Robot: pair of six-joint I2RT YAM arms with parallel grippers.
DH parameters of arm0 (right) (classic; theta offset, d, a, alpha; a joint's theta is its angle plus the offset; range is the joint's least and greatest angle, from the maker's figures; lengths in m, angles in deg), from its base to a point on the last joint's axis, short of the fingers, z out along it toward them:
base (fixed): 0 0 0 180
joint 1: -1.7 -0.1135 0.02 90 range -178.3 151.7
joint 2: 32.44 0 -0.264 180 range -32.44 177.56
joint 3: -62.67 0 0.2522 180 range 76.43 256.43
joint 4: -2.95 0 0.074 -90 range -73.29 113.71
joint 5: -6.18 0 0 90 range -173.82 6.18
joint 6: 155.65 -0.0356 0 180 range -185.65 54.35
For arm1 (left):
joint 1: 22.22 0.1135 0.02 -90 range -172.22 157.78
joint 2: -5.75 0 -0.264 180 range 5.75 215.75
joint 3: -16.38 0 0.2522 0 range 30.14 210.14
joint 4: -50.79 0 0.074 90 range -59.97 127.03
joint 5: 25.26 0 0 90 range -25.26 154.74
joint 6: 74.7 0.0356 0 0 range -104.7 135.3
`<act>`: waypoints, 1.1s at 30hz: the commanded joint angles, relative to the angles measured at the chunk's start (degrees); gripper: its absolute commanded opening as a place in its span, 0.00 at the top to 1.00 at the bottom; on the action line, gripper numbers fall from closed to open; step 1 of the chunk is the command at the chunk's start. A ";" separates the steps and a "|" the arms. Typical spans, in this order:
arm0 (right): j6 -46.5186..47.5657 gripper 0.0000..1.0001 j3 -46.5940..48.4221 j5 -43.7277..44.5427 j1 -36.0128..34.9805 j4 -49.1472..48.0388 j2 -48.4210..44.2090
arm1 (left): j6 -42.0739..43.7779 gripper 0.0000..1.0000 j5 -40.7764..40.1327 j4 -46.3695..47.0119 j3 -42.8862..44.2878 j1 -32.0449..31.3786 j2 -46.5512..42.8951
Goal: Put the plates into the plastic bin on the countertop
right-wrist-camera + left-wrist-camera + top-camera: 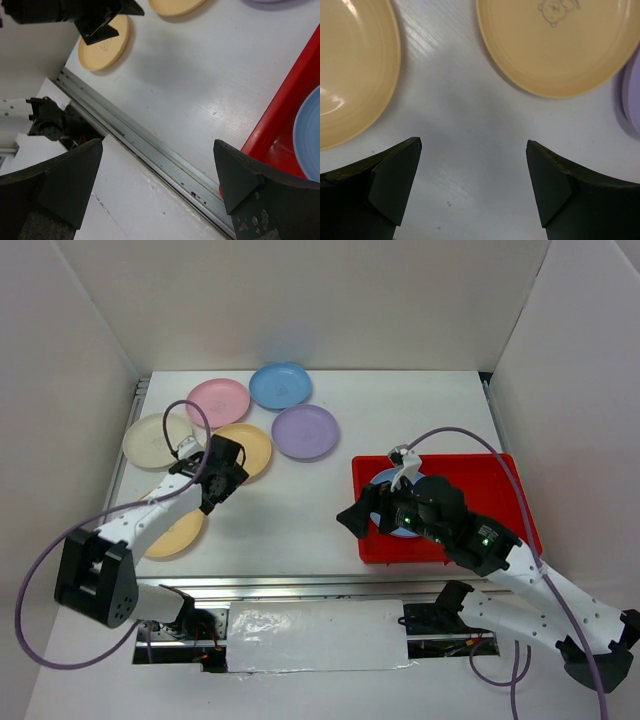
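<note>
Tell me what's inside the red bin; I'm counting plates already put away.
A blue plate lies in the red bin, partly under the right arm; anything else there is hidden.

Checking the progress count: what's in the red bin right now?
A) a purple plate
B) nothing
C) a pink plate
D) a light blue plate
D: a light blue plate lies inside the red bin, while the pink plate and the purple plate sit out on the countertop.
</note>
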 commanded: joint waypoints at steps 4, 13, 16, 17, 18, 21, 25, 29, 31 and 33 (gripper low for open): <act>0.35 0.00 -1.63 -2.93 -1.17 -2.59 -3.75 | -17.99 0.01 -7.38 2.88 5.06 1.96 14.17; 2.28 0.00 -2.78 -3.81 -1.52 -0.57 -7.10 | -20.98 0.01 -9.84 -0.64 16.50 3.99 34.42; 2.72 0.00 -3.13 -3.63 -1.70 -0.48 -7.36 | -21.16 0.01 -9.84 3.75 12.72 4.43 33.46; 2.90 0.00 -3.13 -3.72 -1.70 -0.48 -7.28 | -20.90 0.01 -9.40 4.89 10.97 4.78 33.37; 3.08 0.00 -3.13 -3.63 -1.70 -0.48 -7.28 | -20.72 0.01 -8.53 6.21 10.43 5.30 33.37; 3.08 0.00 -2.78 -3.63 -1.70 -0.83 -6.75 | -20.37 0.09 -8.70 5.17 10.78 5.48 33.89; 2.73 0.00 -2.43 -4.07 -1.96 -1.44 -6.14 | -20.11 0.30 -7.82 7.97 7.89 5.57 32.14; 1.85 0.00 -2.43 -3.98 -2.92 -1.53 -6.14 | -20.10 0.53 -7.47 8.86 7.00 5.74 30.99; 1.67 0.00 -2.17 -3.20 -3.72 -1.27 -6.31 | -20.11 0.65 -7.38 8.51 6.91 5.92 30.99; 1.32 0.00 -1.64 -2.49 -4.16 -0.57 -6.75 | -20.45 0.87 -7.20 7.98 7.00 6.27 30.03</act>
